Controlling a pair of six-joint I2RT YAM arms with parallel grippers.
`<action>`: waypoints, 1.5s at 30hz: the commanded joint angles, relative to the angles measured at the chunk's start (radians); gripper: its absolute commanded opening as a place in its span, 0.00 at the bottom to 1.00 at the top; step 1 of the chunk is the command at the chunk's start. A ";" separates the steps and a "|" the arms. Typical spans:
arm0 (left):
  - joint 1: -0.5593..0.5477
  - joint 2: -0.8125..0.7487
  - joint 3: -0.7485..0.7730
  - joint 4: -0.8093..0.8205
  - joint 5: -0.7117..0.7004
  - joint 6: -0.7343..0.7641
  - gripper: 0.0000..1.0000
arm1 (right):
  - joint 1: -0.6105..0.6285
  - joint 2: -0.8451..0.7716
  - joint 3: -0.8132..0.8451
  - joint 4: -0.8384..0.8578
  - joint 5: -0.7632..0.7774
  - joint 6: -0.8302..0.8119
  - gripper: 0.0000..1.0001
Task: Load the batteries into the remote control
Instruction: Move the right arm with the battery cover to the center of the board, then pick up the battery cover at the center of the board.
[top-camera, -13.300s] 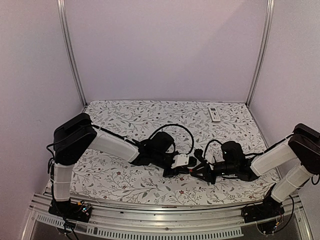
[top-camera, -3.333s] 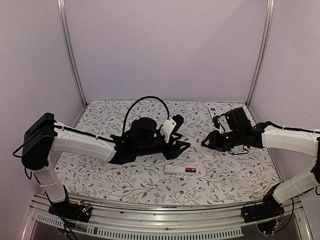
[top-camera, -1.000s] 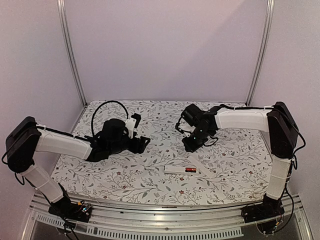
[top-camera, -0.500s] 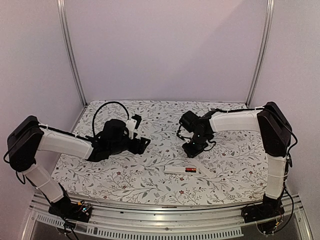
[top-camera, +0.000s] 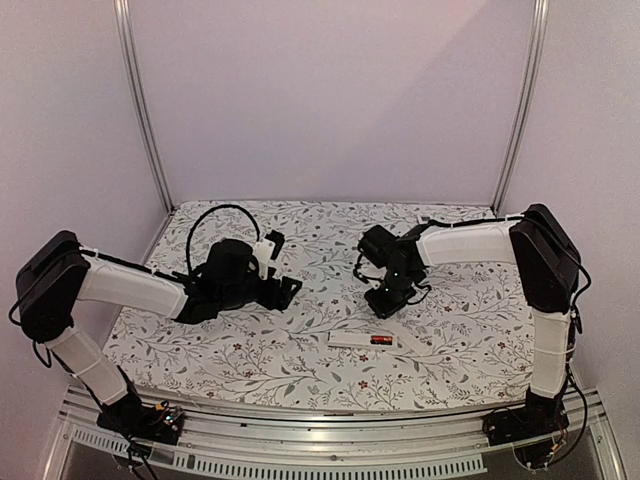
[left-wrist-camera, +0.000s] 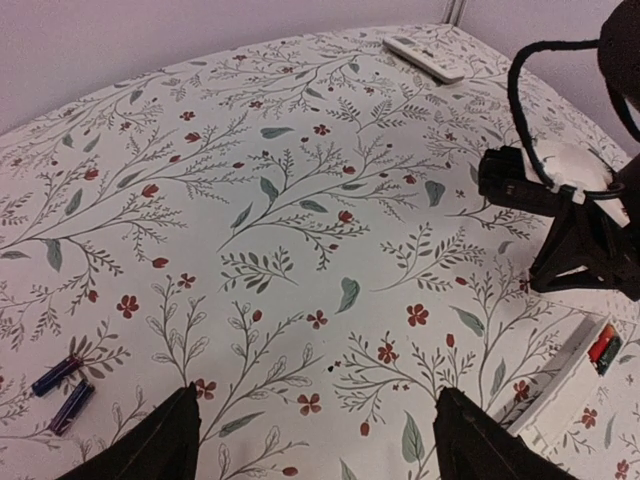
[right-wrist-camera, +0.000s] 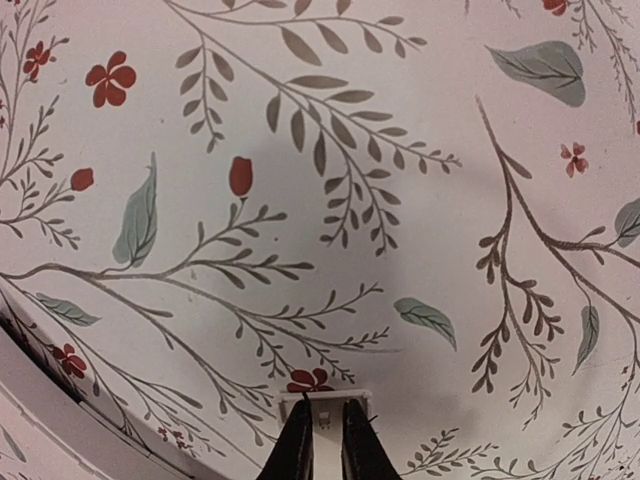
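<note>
Batteries (left-wrist-camera: 55, 375) show in two places. A pair of slim dark cylinders lies loose on the bench (top-camera: 250, 355), side by side, just ahead of the left tool (left-wrist-camera: 315, 392) and well apart from the remote control (top-camera: 352, 340). One more, red and black (left-wrist-camera: 603, 347), already sits in the open bay at the right end of that remote. The remote lies flat, right of centre and toward the near edge.

By their look they should be light, rigid and smooth, and round enough to roll off on the patterned cloth if nudged. The sensible hold is across the barrel at mid-length, with the fingers square to the long axis. That leaves both ends free to be steered into the bay and pressed against its contacts. A hold at one end would likely let a cell pivot or squirt out.

The left tool stands wide with nothing in it. The right tool (right-wrist-camera: 320, 425), just far of the remote, is drawn to a narrow slit on the edge of a small white piece (right-wrist-camera: 325, 402). This is probably the bay's cover, though the wrist view is too close to be sure.

A second remote (left-wrist-camera: 425, 58) rests at the far right. No brand, label or polarity mark can be read on anything here.
</note>
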 joint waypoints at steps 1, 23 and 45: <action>0.015 0.015 0.018 0.014 0.008 0.008 0.80 | 0.006 0.015 -0.026 -0.010 0.009 0.006 0.11; 0.017 -0.044 0.004 0.006 -0.004 0.019 0.80 | 0.010 -0.180 -0.079 0.125 0.118 -0.006 0.00; -0.117 0.127 0.285 0.246 0.277 -0.137 0.94 | 0.076 -0.424 0.090 0.369 0.246 0.137 0.00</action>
